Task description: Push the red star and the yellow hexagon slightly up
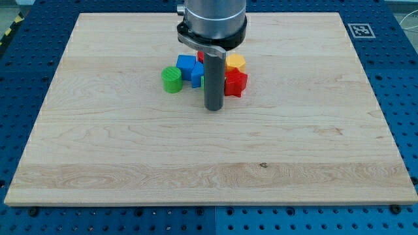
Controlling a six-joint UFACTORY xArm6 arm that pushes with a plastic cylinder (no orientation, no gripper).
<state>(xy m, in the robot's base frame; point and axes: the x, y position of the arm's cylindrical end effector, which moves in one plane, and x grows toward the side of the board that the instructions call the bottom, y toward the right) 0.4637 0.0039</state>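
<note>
The red star (236, 83) lies on the wooden board just right of the rod, with the yellow hexagon (236, 62) directly above it, touching or nearly touching. My tip (213, 108) rests on the board just below and left of the red star, below the cluster of blocks. The rod hides part of the cluster behind it.
A green round block (172, 79) sits at the cluster's left. A blue block (186, 66) and another blue block (197, 75) lie beside it. A green sliver (204, 81) and a red bit (200, 57) show by the rod. The board's edge (209, 205) runs along the bottom.
</note>
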